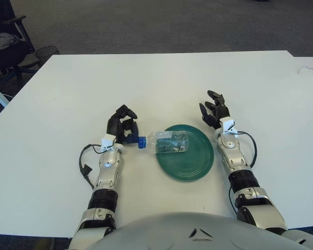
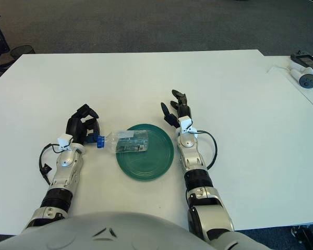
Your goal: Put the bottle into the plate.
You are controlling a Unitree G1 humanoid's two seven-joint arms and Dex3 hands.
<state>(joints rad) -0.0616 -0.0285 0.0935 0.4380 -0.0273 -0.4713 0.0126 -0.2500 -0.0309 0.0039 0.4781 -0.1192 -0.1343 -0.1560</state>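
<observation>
A clear plastic bottle point(image 1: 169, 142) with a blue cap point(image 1: 141, 141) lies on its side. Its body rests over the left part of the green plate point(image 1: 193, 161), while the neck and cap stick out past the rim to the left. My left hand point(image 1: 126, 127) sits just left of the cap with its fingers curled and nothing gripped between them; the fingertips are close beside the cap. To the right of the plate's far edge, my right hand point(image 1: 214, 109) stands with its fingers spread and holds nothing.
The white table point(image 1: 161, 78) stretches wide around the plate. A black chair point(image 1: 5, 47) and a wire bin point(image 1: 46, 51) stand off the far left corner. Small devices point(image 2: 305, 73) lie on a neighbouring table at the far right.
</observation>
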